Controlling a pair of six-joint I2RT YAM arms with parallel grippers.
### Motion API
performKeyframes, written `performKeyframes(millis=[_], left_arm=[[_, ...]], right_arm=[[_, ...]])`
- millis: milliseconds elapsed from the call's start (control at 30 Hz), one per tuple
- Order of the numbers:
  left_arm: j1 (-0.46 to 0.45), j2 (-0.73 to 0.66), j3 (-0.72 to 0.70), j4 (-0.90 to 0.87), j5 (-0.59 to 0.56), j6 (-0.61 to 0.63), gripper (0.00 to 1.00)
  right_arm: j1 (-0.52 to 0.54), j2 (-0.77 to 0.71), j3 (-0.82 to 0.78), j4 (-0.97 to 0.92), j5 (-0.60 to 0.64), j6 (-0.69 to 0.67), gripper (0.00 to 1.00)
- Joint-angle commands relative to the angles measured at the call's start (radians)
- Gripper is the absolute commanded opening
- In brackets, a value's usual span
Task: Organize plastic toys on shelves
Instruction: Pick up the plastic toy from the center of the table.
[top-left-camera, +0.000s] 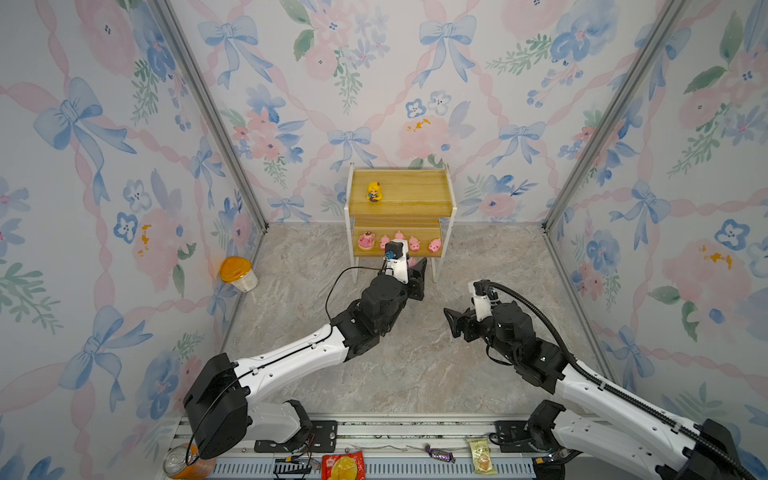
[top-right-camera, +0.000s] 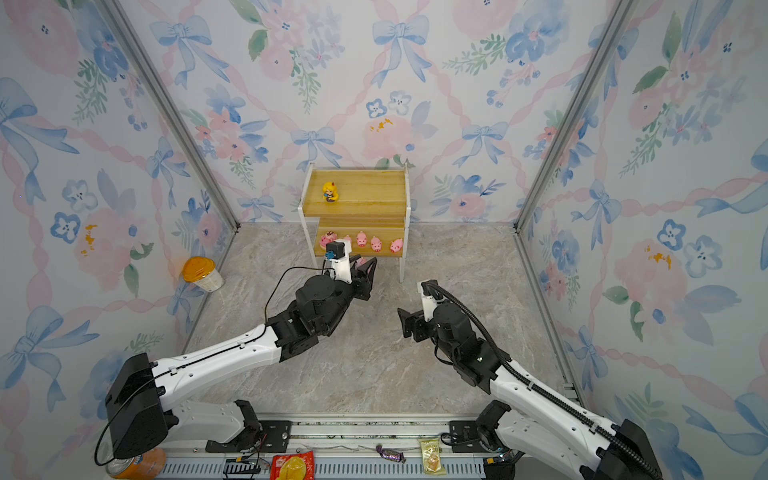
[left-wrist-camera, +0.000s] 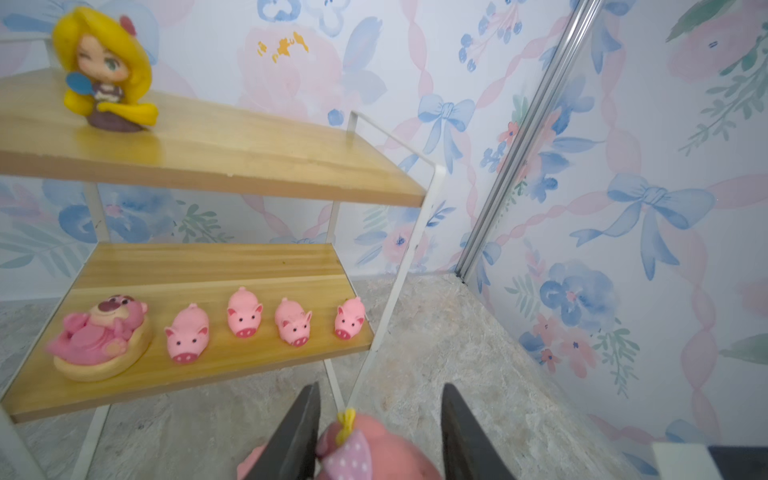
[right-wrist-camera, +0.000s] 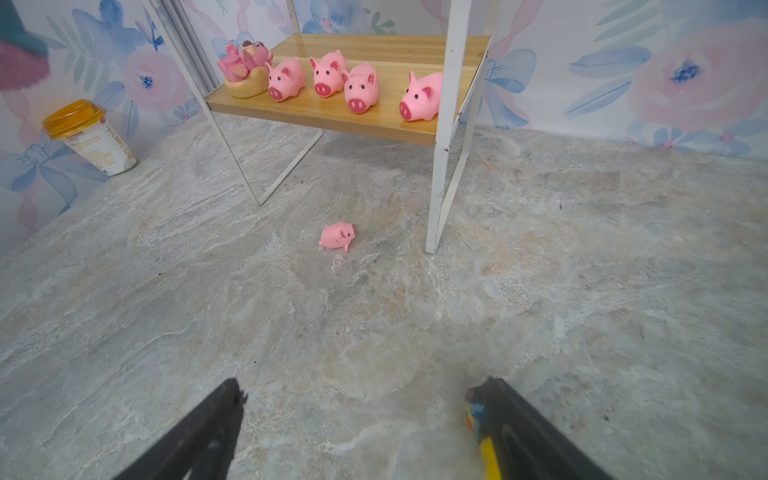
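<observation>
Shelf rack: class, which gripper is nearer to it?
Left. The left gripper, holding a pink toy, is right in front of the shelf rack; the right gripper sits farther back.

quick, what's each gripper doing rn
left gripper: closed on a pink toy
right gripper: open wide, holding nothing
</observation>
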Motion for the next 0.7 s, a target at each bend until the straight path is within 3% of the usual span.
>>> performKeyframes(millis=[0,200,467,667], left_arm=[[-0.005,0.064,0.122,0.089,-0.048,0.074,0.32],[0.026,0.247,0.346,0.147,-0.096,0.156,0.32],[0.129,0.530,0.690,0.153,-0.079,0.157,0.32],[0.158,0.710,0.896,0.183,-0.084,0.179,0.32]], right_arm=[[0.009,-0.018,-0.020,0.033,0.012,0.011,0.93],[0.008,-0.010,-0.031,0.052,0.003,0.011,0.93],[0.006,-0.030,-0.057,0.078,-0.003,0.008,0.93],[0.004,-0.054,-0.081,0.114,-0.010,0.004,0.93]])
